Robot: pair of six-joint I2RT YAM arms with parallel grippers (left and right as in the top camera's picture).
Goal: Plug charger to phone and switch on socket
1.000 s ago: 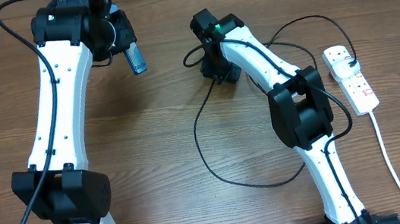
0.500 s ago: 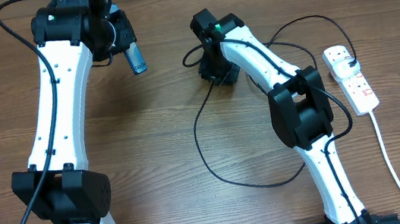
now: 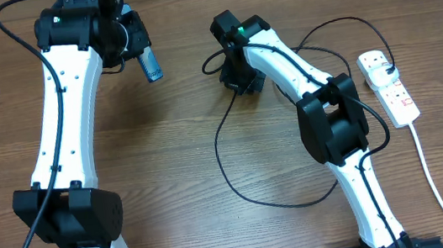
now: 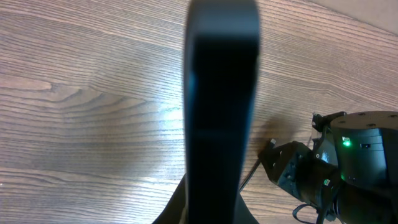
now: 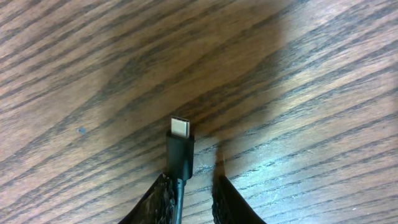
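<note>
My left gripper (image 3: 138,51) is shut on the phone (image 3: 150,66) and holds it raised over the table's back left. In the left wrist view the phone (image 4: 221,93) shows edge-on as a dark slab. The charger's black cable (image 3: 221,154) loops across the middle of the table. Its connector tip (image 5: 180,144) lies flat on the wood just beyond the fingers of my right gripper (image 5: 193,182). The left finger (image 5: 163,190) touches the cable, and a gap remains at the right finger (image 5: 225,193). The socket (image 3: 393,90) lies at the far right.
The socket's white cord (image 3: 433,178) runs down the right side toward the front edge. A white plug adapter (image 3: 373,63) sits at the strip's far end. The right arm's elbow (image 3: 333,123) stands over the cable's right part. Bare wood lies between the arms.
My right gripper's jaws have narrowed around the cable near the connector. Both arms and the phone stay where they were.
</note>
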